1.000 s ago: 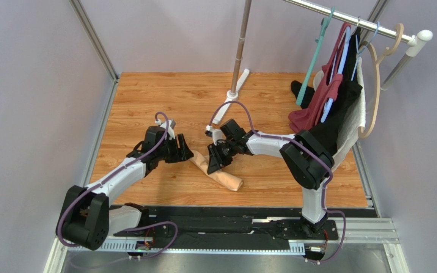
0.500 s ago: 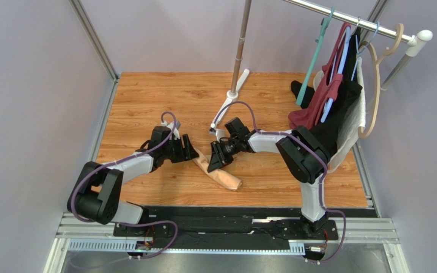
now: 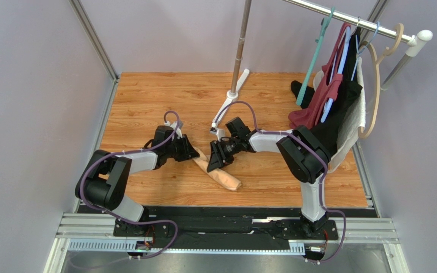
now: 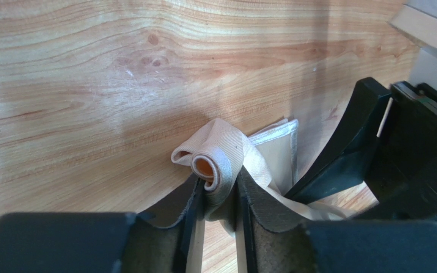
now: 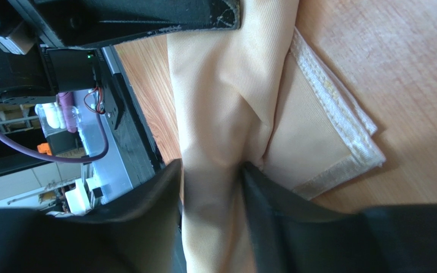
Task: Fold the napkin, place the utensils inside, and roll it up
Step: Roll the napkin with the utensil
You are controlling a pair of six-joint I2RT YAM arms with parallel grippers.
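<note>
Top external view is showing the rolled napkin (image 3: 222,173) lying diagonally on the surface (image 3: 146,96). At its far end, the left fingers (image 4: 172,219) are pinching the rolled tip, while the right fingers (image 5: 283,210) are opening around the fabric just beside them.

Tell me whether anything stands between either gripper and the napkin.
Nothing visible does. The left gripper is shut on one end of the rolled napkin, and the right gripper is opening around the cloth farther along. Both touch it directly.
</note>
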